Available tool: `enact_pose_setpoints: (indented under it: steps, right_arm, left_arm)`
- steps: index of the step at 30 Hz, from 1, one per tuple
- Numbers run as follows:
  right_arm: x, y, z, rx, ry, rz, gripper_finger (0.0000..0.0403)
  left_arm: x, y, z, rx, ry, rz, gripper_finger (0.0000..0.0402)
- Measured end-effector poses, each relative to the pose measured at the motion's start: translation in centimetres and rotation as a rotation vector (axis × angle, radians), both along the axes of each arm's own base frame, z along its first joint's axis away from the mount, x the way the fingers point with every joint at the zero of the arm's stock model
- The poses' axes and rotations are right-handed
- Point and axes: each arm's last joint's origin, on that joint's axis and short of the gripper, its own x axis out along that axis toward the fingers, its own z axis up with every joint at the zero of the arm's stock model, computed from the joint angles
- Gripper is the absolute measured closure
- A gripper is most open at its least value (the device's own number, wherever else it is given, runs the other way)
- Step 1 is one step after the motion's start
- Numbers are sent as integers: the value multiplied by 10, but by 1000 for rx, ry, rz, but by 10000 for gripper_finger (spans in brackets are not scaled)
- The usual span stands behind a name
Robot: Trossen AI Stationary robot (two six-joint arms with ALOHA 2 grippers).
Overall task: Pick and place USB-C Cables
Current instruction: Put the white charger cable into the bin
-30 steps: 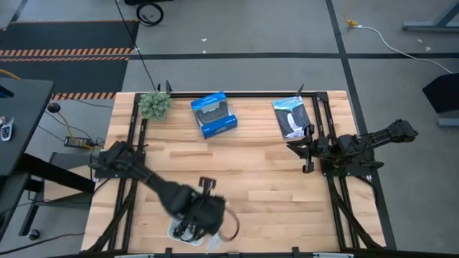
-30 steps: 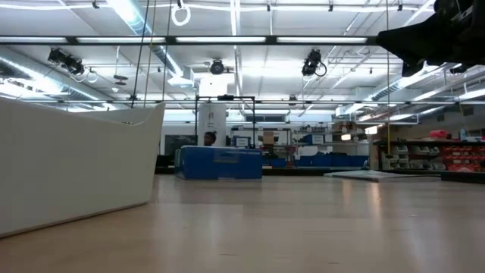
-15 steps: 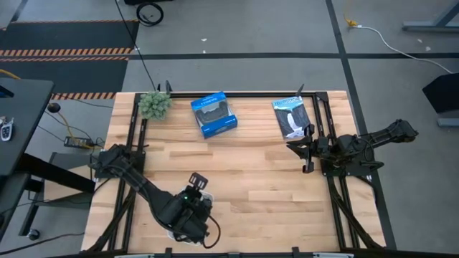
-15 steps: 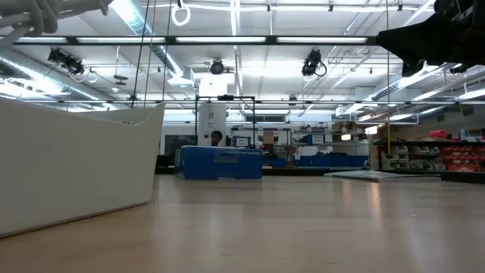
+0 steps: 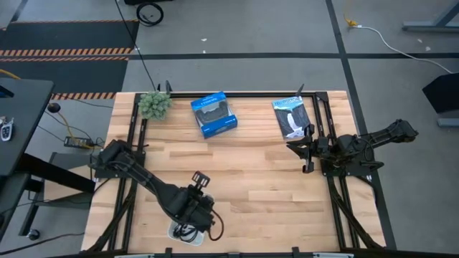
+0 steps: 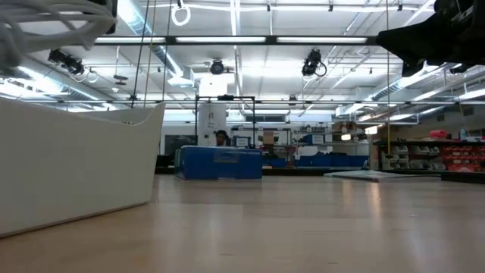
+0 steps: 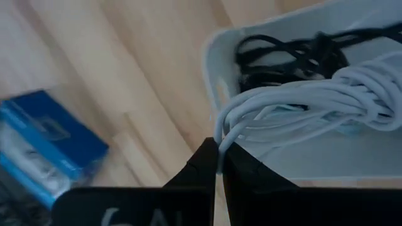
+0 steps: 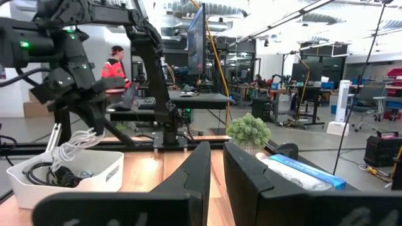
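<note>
My left gripper (image 5: 199, 213) is near the table's near-left edge, over a white bin (image 5: 179, 233), shut on the white USB-C cable bundle (image 7: 314, 100). Black cables (image 7: 289, 53) lie tangled inside the bin (image 7: 213, 56). I make out neither a red band nor the pale grey cable. The right wrist view shows the white bundle (image 8: 75, 147) dangling under the left arm above the bin (image 8: 94, 172). In the low view the bundle (image 6: 45, 23) shows over the bin's wall (image 6: 76, 167). My right gripper (image 8: 215, 164) waits shut at the table's right side (image 5: 307, 150). My left gripper pinches the white bundle between its two fingers by a few strands at one end (image 7: 220, 143), coming from above. The coils (image 8: 78, 144) hang slack below the fingers, lifted over the bin. Whether the lowest loops touch the bin's contents, I cannot tell.
A blue box (image 5: 214, 115) and a black packet (image 5: 292, 117) lie near the far edge, with a small green plant (image 5: 154, 104) at the far-left corner. Bare wood lies between the two arms. A person (image 8: 115, 66) stands in the room beyond the table.
My left gripper, still shut on the white cable, has swung toward the table's left over the bin, then a little back to the right. The bundle has swung with it and has come down into the low view's upper left.
</note>
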Motion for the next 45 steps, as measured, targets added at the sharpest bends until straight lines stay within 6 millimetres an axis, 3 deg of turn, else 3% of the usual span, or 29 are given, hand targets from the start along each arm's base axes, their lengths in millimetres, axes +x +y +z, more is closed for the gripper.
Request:
enact_pose_setpoints:
  steps: [7, 11, 18, 26, 33, 39, 45]
  right_arm:
    - [0, 0, 0, 0, 0, 0, 353]
    - [0, 0, 0, 0, -1, 0, 353]
    - [0, 0, 0, 0, 0, 0, 353]
    - [0, 0, 0, 0, 0, 0, 353]
    - [0, 0, 0, 0, 0, 0, 353]
    - [0, 0, 0, 0, 0, 0, 353]
    - [0, 0, 0, 0, 0, 0, 353]
  left_arm:
    - [-6, 4, -13, -90, -85, 7, 388]
    - [-6, 6, -24, -138, -39, -6, 388]
    - [3, 11, -44, -240, -60, 45, 382]
    - [7, 12, -48, -283, -109, 158, 303]
    - [10, 11, -24, -303, -134, 206, 248]
    - [28, -3, -8, -496, -348, 285, 263]
    - [14, -18, -38, -479, -301, 264, 303]
